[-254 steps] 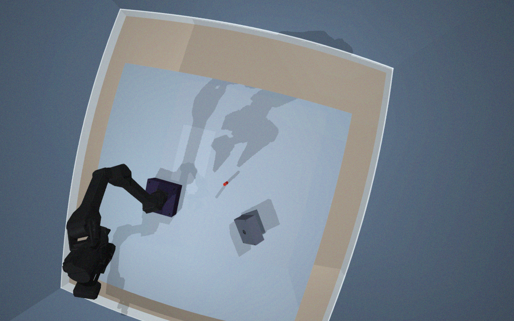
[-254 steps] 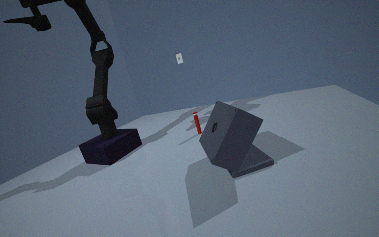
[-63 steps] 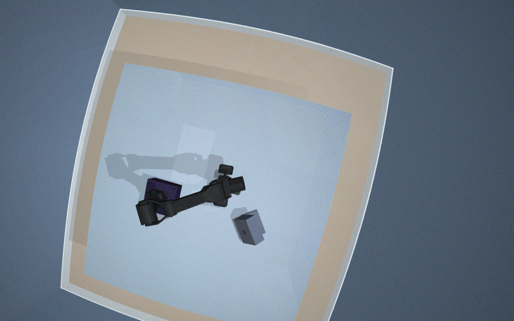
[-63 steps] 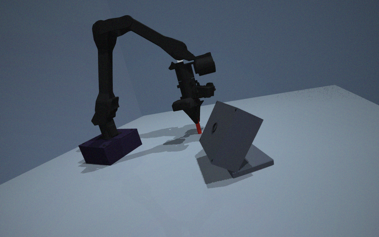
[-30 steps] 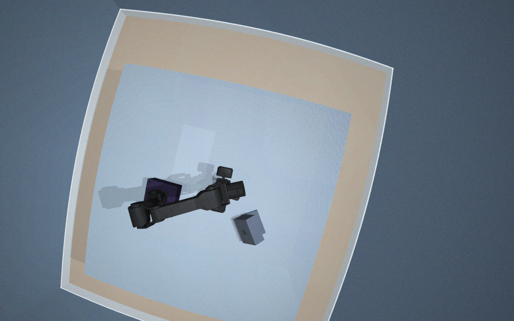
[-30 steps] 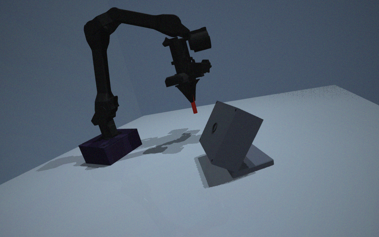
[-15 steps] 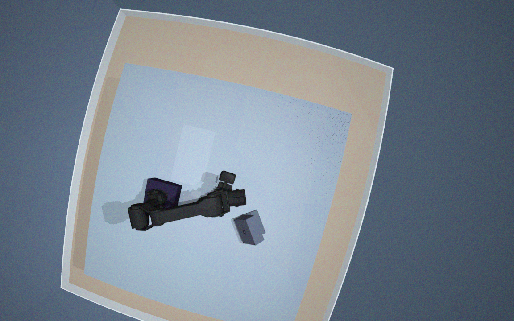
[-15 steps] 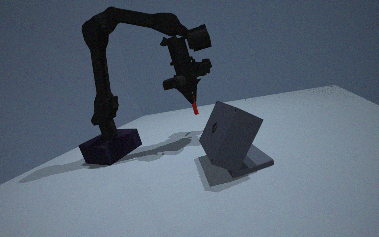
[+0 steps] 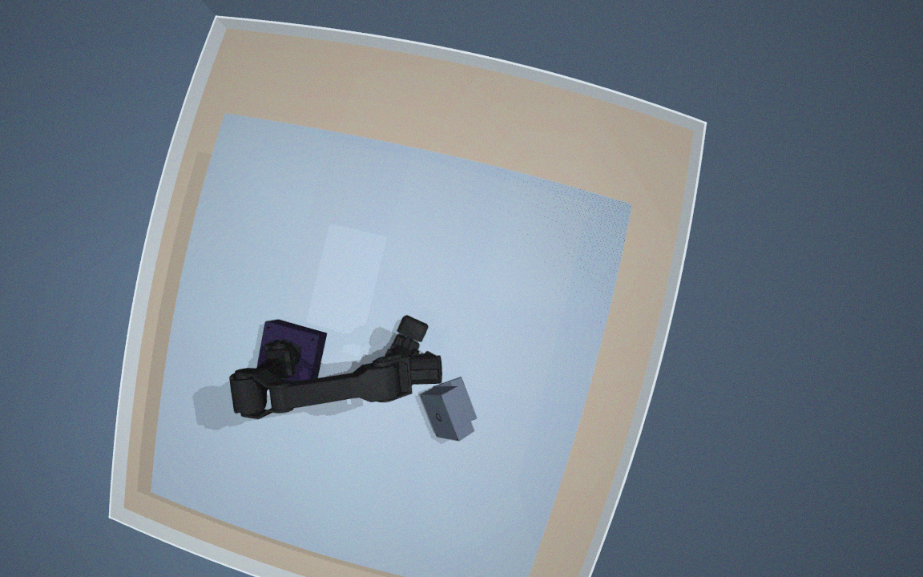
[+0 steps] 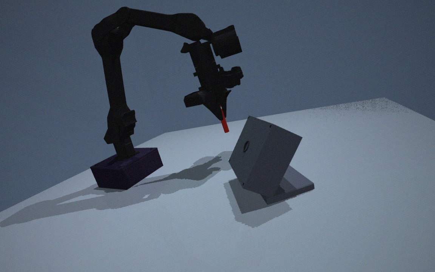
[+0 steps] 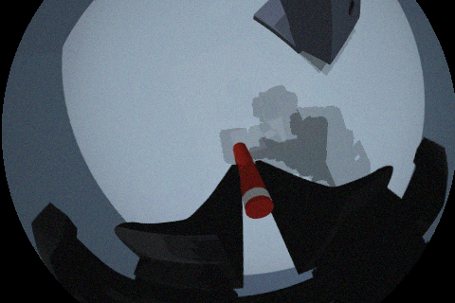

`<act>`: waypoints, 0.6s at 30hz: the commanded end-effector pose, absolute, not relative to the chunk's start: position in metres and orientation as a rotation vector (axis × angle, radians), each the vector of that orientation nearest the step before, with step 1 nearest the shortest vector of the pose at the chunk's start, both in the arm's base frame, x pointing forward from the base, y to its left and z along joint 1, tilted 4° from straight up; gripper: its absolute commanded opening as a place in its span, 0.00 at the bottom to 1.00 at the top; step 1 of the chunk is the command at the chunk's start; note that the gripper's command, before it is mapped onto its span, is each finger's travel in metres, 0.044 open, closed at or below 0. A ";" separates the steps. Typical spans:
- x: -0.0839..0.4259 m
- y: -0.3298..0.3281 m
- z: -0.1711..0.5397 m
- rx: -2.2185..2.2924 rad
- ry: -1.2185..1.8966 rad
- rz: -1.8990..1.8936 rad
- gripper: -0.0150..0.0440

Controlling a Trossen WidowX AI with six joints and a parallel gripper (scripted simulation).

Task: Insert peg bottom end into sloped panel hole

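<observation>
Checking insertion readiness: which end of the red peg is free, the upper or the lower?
The lower end of the peg hangs bare above the table; the gripper pinches the upper end.

The arm (image 10: 111,77) arches high from its base, wrist angled downward, gripper (image 10: 221,113) clamped on the peg (image 10: 224,123) in mid-air.
</observation>
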State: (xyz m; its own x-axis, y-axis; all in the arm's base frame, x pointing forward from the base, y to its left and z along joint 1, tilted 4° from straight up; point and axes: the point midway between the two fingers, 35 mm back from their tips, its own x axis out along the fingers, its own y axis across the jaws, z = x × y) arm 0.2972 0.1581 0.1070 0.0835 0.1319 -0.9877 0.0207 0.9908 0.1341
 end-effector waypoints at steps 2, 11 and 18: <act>0.300 0.155 0.107 0.168 1.486 0.073 0.25; 0.305 0.146 0.107 0.246 1.484 0.053 0.25; 0.309 0.140 0.107 0.307 1.481 0.038 0.25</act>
